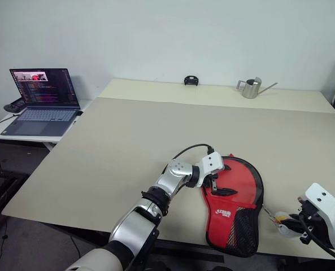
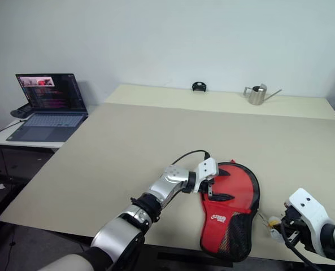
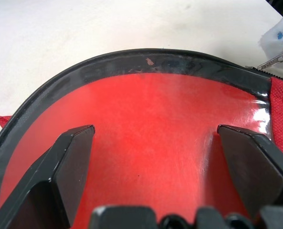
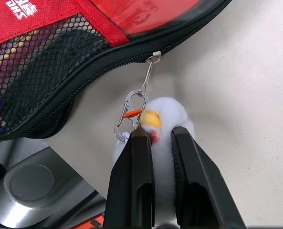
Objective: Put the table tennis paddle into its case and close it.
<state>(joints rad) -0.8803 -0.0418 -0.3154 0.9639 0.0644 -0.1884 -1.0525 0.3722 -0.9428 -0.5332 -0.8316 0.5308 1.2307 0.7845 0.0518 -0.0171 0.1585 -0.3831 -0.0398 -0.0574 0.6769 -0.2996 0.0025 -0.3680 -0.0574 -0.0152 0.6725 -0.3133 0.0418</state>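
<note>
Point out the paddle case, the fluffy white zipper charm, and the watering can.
case (image 1: pixel 226 217): left eye view, red side near the white logo.
zipper charm (image 4: pixel 172 112): right wrist view, white fluff.
watering can (image 1: pixel 250 89): left eye view, metal body.

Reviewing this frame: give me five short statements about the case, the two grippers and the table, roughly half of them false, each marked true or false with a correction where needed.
1. The case lies red side up near the table's front edge. True.
2. The left gripper is shut on the zipper pull. False: its fingers stand wide apart over the case's clear red window.
3. The right gripper pinches the white plush charm clipped to the zipper pull. True.
4. A metal watering can stands at the table's far edge. True.
5. The laptop on the side table is closed. False: it is open with its screen lit.
</note>
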